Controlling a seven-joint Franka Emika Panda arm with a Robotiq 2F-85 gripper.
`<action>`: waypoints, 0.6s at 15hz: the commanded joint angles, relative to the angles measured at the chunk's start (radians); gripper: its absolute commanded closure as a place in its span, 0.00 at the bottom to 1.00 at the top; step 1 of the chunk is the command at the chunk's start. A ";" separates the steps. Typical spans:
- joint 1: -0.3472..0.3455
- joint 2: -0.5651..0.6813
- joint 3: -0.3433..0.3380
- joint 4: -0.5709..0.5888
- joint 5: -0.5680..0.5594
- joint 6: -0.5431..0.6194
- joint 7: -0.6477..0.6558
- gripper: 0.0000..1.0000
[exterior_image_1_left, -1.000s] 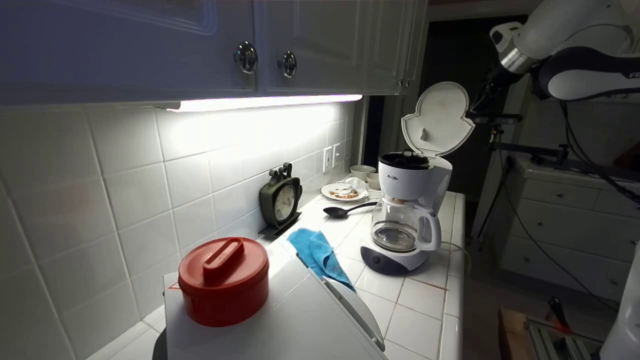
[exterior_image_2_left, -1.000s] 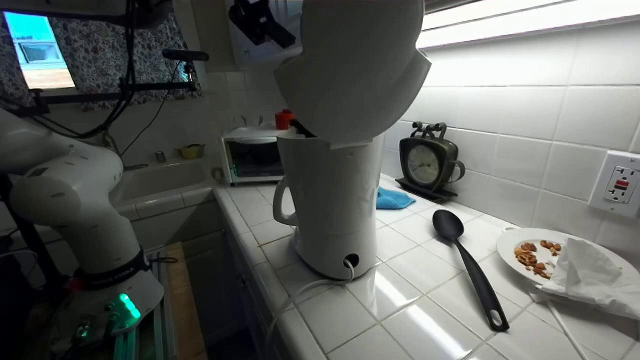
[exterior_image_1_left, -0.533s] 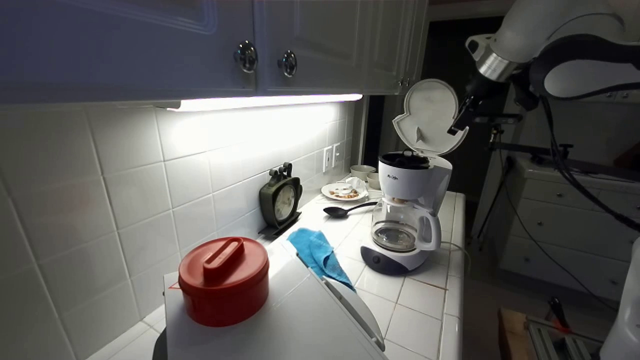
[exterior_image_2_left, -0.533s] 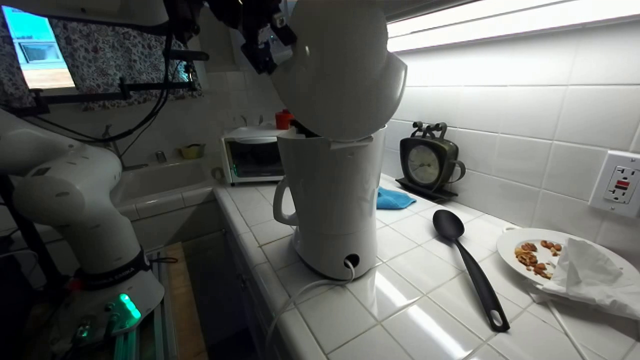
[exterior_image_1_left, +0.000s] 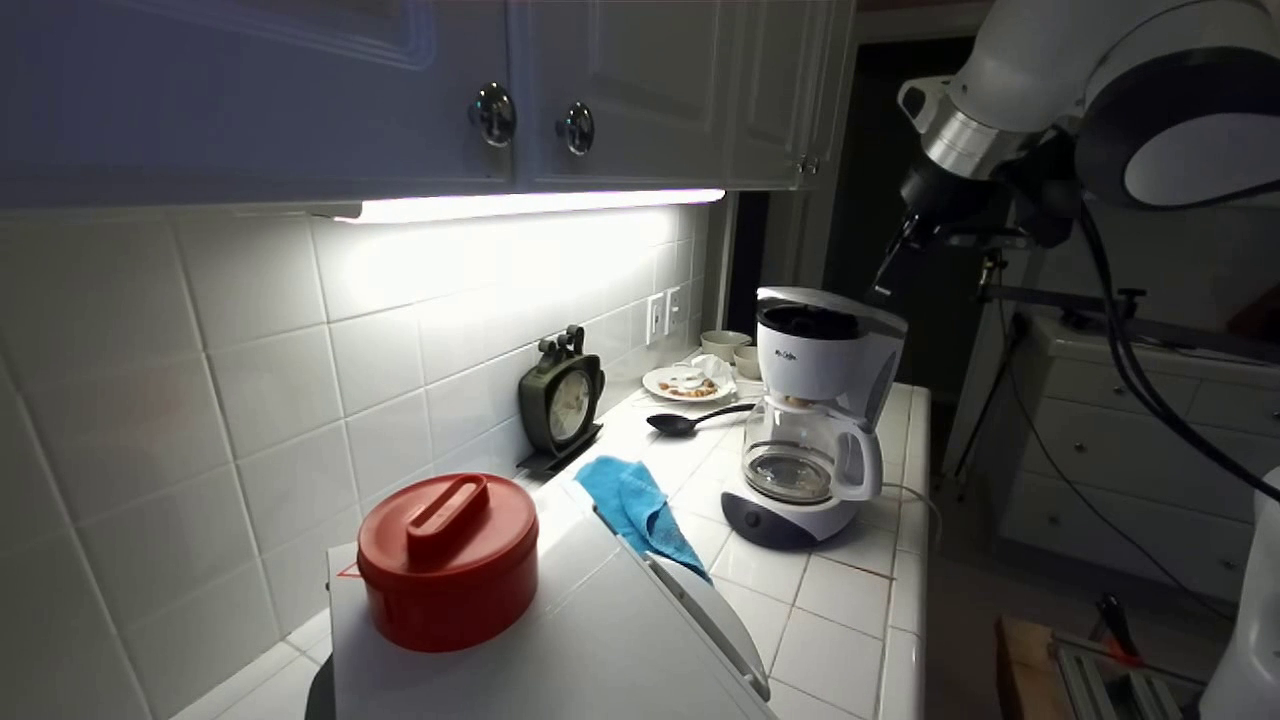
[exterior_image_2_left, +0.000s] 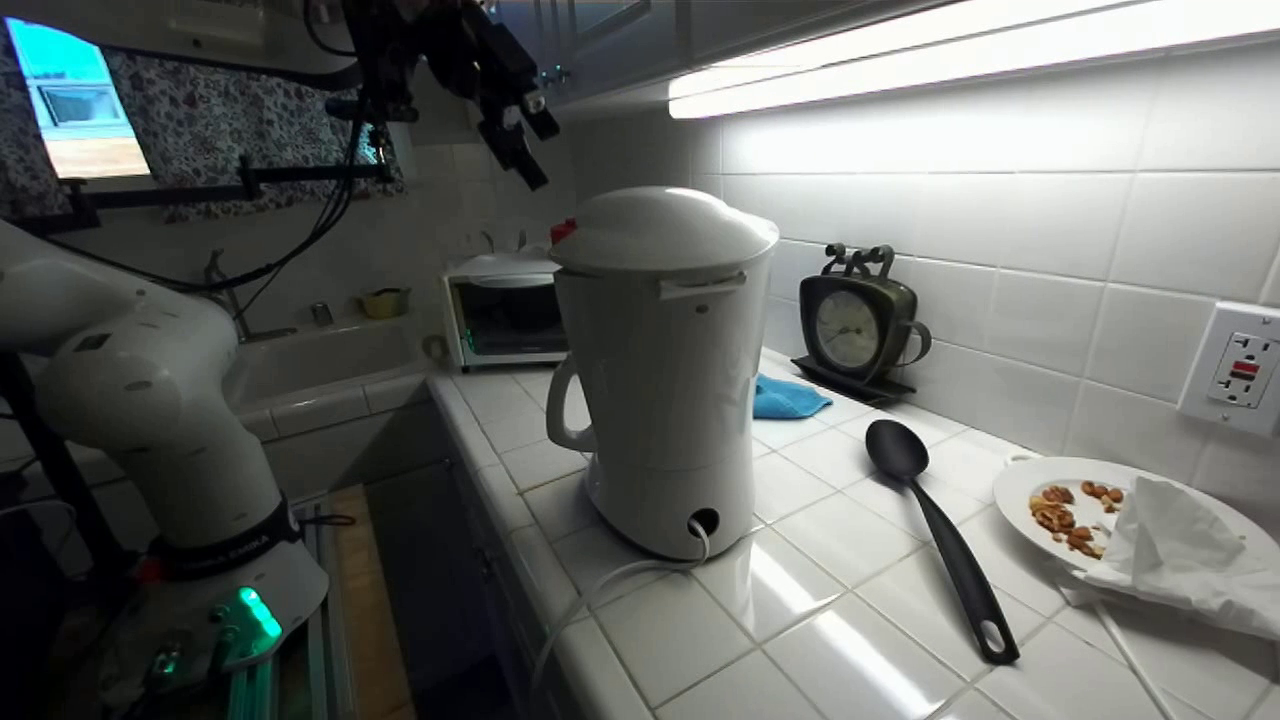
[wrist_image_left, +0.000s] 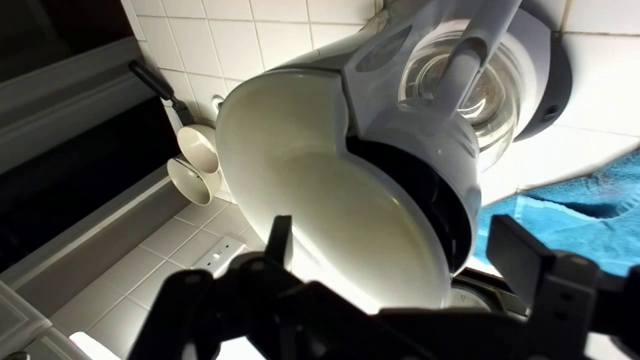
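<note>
A white coffee maker (exterior_image_1_left: 785, 362) stands on the tiled counter, its glass carafe (exterior_image_1_left: 785, 450) in place. The lid (exterior_image_2_left: 665, 230) lies low and slightly tilted over the top. In the wrist view a dark gap shows between the lid (wrist_image_left: 305, 165) and the front rim. My gripper (wrist_image_left: 392, 237) is open, its fingers wide apart with nothing between them. From an exterior view the gripper (exterior_image_2_left: 542, 155) hangs above and to one side of the lid, apart from it. In the wrist view part of the lid's edge is hidden behind the gripper.
A blue cloth (exterior_image_1_left: 640, 510) and a dark clock-like scale (exterior_image_1_left: 568, 405) are near the coffee maker. A red lidded container (exterior_image_1_left: 450, 570) sits on a white toaster oven (exterior_image_1_left: 600, 640). A black spoon (exterior_image_2_left: 950, 540) and a plate (exterior_image_2_left: 1012, 490) of nuts lie behind. Cabinets (exterior_image_1_left: 640, 90) hang overhead.
The lid has swung from standing upright down onto the coffee maker's top, leaving a small gap. My gripper has moved downward beside it and now stands clear of the lid.
</note>
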 joint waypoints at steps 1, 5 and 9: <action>0.005 0.025 -0.014 -0.004 -0.051 0.087 -0.028 0.00; -0.002 0.082 -0.064 -0.008 -0.128 0.235 -0.083 0.00; 0.006 0.144 -0.098 0.005 -0.103 0.298 -0.134 0.00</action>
